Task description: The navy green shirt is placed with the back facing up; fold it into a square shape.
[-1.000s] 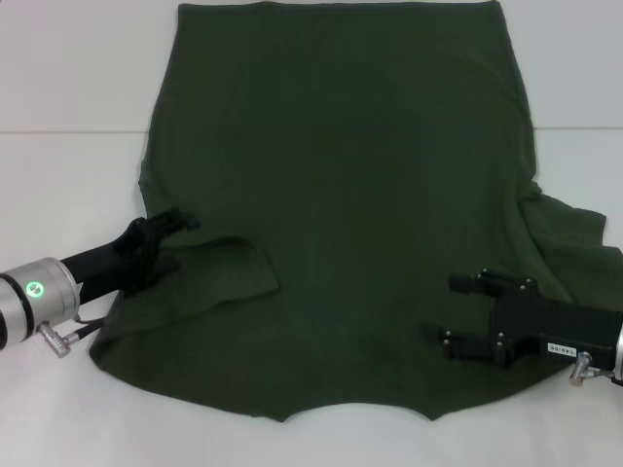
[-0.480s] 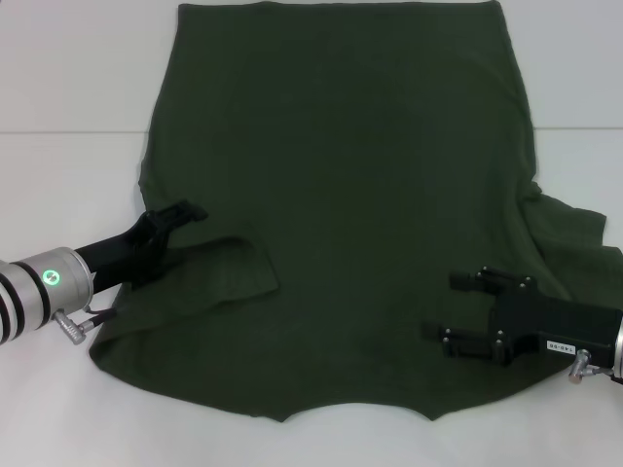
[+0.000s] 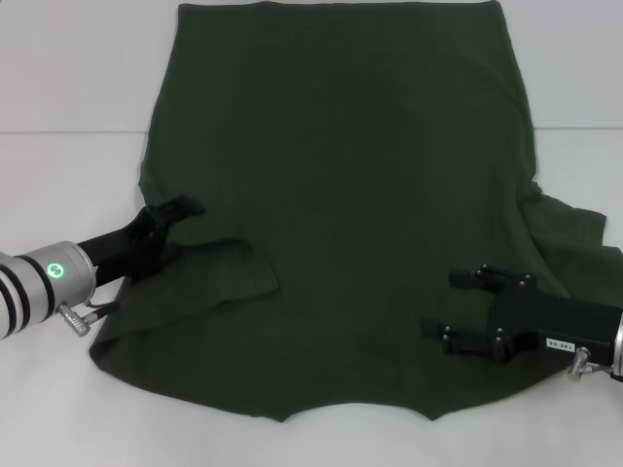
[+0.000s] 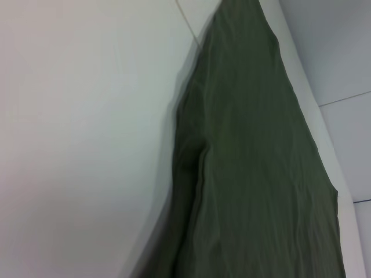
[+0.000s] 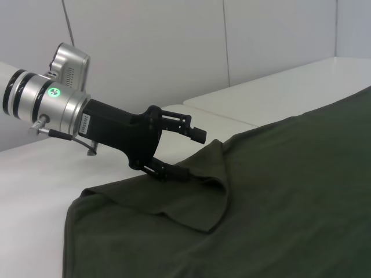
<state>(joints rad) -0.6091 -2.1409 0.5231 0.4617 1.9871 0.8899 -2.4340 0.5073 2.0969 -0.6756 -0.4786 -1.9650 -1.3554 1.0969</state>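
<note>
Both tools barely shifted over shirt (image 3: 341,175).

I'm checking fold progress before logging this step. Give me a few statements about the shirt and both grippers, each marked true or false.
1. The shirt lies spread on the white table. True.
2. The left sleeve is folded in over the body. True.
3. The right gripper is shut on cloth. False: its jaws are open above the shirt, holding nothing.
4. The left gripper is at the hem. False: it is at the shirt's left edge by the folded sleeve.
5. The shirt is already a square. False: only one sleeve is folded.
</note>
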